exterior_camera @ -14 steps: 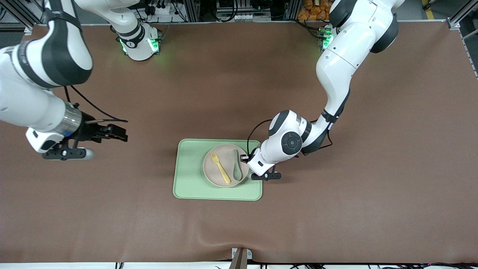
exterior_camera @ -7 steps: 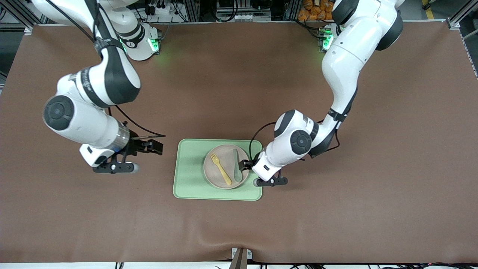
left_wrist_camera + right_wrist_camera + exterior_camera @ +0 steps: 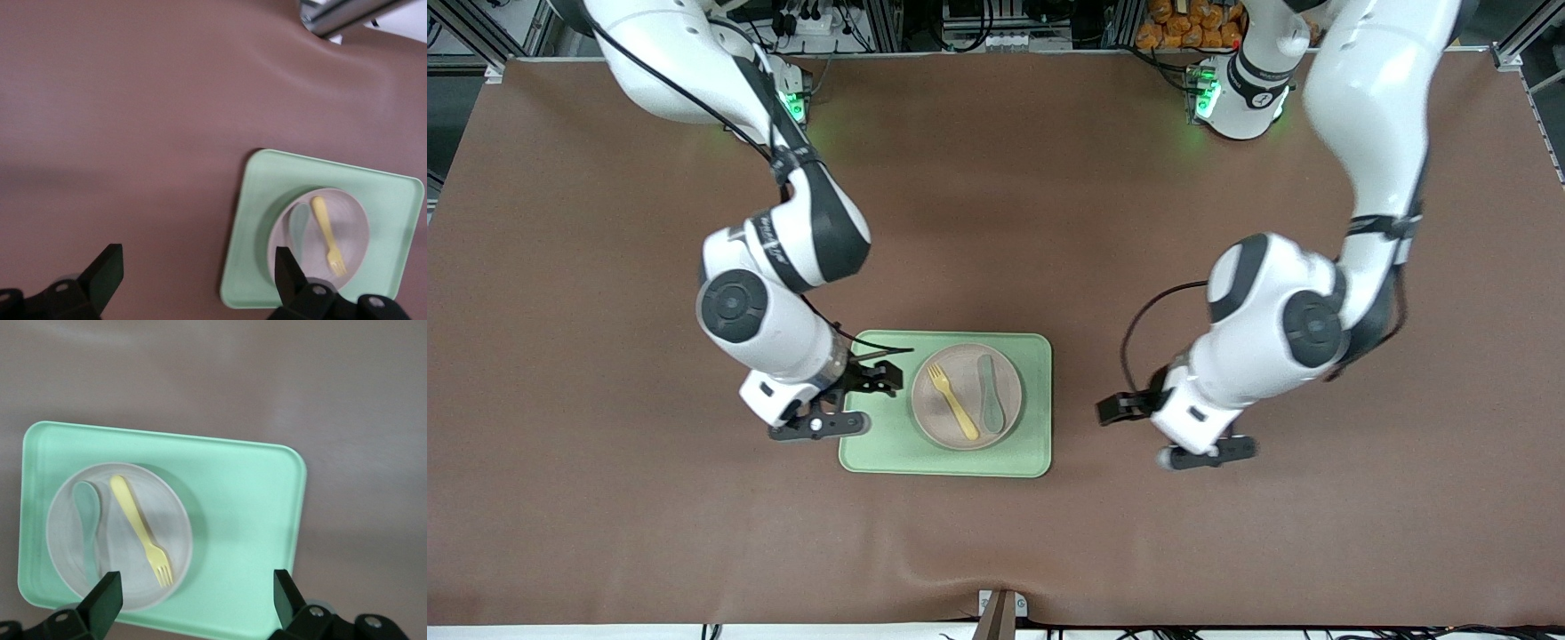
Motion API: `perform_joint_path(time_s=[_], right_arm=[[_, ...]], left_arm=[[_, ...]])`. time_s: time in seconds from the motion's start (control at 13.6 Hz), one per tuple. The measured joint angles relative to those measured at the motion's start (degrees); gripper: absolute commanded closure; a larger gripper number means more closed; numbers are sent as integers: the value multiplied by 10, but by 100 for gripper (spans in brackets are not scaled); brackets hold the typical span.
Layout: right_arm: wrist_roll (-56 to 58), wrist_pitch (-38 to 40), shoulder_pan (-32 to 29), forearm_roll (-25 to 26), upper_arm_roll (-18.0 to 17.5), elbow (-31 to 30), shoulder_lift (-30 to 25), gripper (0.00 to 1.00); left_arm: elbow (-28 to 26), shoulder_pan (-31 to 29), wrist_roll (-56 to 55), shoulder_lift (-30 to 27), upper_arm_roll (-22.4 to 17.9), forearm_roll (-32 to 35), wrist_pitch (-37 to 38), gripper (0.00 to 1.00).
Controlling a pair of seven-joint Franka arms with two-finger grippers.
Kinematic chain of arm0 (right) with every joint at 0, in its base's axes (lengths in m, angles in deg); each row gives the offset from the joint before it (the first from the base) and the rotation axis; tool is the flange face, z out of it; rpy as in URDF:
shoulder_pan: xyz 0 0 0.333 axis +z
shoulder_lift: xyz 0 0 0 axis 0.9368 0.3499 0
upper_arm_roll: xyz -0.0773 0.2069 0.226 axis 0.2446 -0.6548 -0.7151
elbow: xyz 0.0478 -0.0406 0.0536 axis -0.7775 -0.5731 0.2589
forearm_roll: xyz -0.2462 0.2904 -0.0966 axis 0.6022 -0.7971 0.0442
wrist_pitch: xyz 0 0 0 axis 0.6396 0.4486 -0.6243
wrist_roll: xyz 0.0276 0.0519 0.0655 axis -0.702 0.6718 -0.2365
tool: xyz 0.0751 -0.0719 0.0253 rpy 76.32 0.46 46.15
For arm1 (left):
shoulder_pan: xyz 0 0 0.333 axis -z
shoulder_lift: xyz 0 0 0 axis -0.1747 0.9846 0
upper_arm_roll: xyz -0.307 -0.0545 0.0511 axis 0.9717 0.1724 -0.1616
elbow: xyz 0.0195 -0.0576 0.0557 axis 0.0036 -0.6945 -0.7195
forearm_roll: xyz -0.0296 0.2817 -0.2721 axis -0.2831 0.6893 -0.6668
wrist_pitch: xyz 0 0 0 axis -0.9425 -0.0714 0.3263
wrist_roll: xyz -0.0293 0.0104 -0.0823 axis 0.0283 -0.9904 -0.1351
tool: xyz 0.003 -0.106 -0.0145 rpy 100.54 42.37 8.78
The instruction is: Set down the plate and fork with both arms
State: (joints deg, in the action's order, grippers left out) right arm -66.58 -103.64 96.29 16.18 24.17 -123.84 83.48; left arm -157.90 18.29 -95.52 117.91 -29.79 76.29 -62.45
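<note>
A big brown table point(image 3: 996, 551) holds a green tray point(image 3: 880, 436) with the plate point(image 3: 951, 427), fork point(image 3: 951, 402) and spoon point(image 3: 990, 404). The left gripper point(image 3: 1116, 409) and right gripper point(image 3: 885, 380) are wide open and hold nothing.

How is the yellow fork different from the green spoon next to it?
The fork is pale yellow with short tines; the spoon is grey-green with a rounded bowl. The fork lies slanted across the plate, while the spoon lies nearly straight, toward the left arm's end. Both rest flat on the plate, about the same length, and no gripper touches either.
</note>
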Motion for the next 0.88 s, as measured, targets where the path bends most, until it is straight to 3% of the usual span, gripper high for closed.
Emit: perform_joint_path(time_s=[0.15,0.52,0.88], right_arm=[[0,-37,17,1,0,24,39,5],[0,-104,46,2,1,35,100,23],[-1,-139,67,11,1,36,136,31]], left_arm=[[0,-38,28,-46,-1,20,70,0],[-1,-129,135,-165,-1,22,233,0],[-16,-127,176,-234,-16,41,321,0]])
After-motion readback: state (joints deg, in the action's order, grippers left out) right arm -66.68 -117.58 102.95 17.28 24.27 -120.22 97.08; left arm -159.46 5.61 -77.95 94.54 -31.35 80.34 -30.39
